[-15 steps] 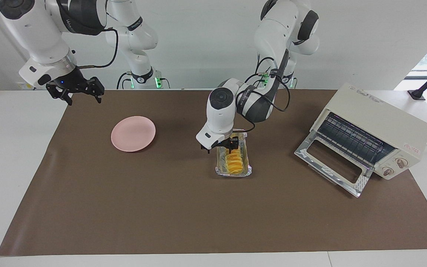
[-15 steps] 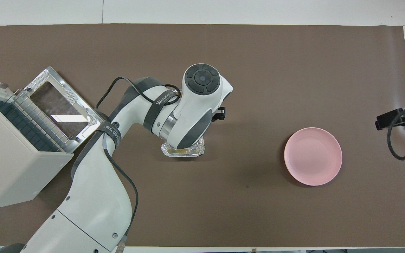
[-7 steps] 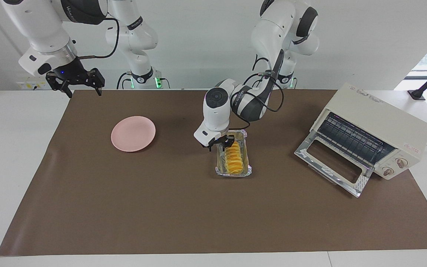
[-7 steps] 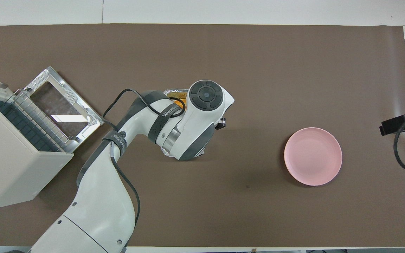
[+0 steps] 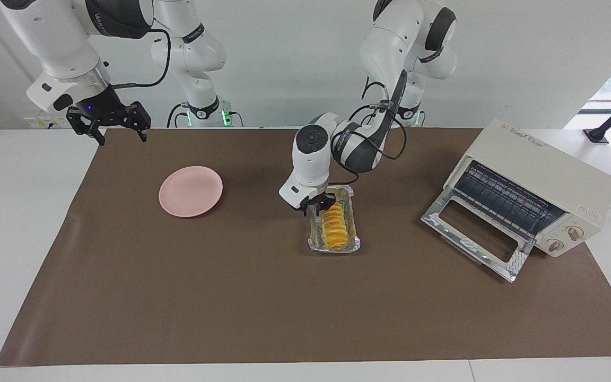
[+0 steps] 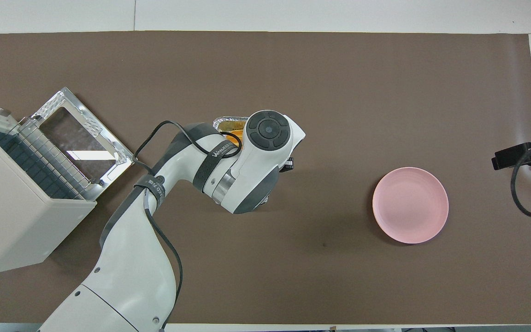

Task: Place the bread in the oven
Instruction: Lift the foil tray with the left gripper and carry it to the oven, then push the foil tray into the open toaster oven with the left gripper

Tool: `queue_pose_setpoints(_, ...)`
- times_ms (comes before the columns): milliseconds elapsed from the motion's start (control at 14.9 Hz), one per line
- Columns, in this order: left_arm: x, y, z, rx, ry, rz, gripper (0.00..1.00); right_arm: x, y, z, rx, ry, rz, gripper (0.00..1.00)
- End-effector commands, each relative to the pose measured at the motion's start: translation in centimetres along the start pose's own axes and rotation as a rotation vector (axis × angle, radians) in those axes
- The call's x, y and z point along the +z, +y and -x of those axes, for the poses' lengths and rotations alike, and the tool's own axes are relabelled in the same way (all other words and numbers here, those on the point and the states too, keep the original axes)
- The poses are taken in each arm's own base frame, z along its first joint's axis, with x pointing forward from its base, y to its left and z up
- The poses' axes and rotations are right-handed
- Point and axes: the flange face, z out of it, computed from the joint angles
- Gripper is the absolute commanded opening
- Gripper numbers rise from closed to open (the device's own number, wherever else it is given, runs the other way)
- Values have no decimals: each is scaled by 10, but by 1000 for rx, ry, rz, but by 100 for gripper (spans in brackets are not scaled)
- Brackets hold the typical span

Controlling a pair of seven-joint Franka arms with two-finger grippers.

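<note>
The bread (image 5: 335, 226), a ridged golden-yellow loaf, lies in a silver foil tray (image 5: 334, 247) mid-table. My left gripper (image 5: 318, 203) is low at the tray's end nearest the robots, at the corner toward the right arm's end, right by the rim. In the overhead view the left wrist covers most of the tray (image 6: 228, 121), and only a sliver of bread (image 6: 233, 137) shows. The cream oven (image 5: 544, 175) stands at the left arm's end with its glass door (image 5: 476, 233) dropped open and the rack bare. My right gripper (image 5: 108, 123) waits open in the air over the table's edge at the right arm's end.
A pink plate (image 5: 191, 191) sits toward the right arm's end, beside the tray with a gap between them. Bare brown mat separates the tray from the oven's open door (image 6: 81, 140). The oven body (image 6: 16, 216) fills that corner.
My left gripper has shifted from over the bread's middle to the tray's end nearest the robots and dropped lower. The right gripper drifted slightly. Tray and bread stay put.
</note>
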Motion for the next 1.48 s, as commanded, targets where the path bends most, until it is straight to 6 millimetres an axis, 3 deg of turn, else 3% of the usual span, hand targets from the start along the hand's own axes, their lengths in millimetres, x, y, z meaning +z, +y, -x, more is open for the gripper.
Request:
queue_pose_setpoints(0, -1, -5, 10, -26, 24, -17, 23, 0, 0, 0, 19, 15, -13, 100)
queue_pose_setpoints(135, -2, -4, 10, -26, 19, -21, 0, 1, 0, 0, 20, 13, -17, 100)
queue_pose_setpoints(404, -33, -11, -5, -104, 6, -48, 0, 0, 0, 1, 23, 16, -35, 100)
queue_pose_setpoints(538, -68, -18, -16, -144, 15, -44, 0, 1, 2, 1, 28, 14, -36, 100)
queue_pose_setpoints(740, -129, -65, -32, -233, 47, -30, 0, -1, 2, 3, 26, 17, -32, 100)
queue_pose_setpoints(942, -154, -138, -56, -362, 57, -67, 0, 0, 1, 4, 25, 8, -34, 100)
queue_pose_setpoints(1077, -155, -200, -80, -466, 74, -84, 0, 0, 1, 4, 23, 8, -34, 100)
queue_pose_setpoints(1279, -154, -313, -111, -625, 86, -79, 0, -1, 2, 4, 25, 9, -33, 100)
queue_pose_setpoints(1413, -146, -361, -118, -692, 88, -76, 0, 0, 1, 4, 23, 8, -34, 100)
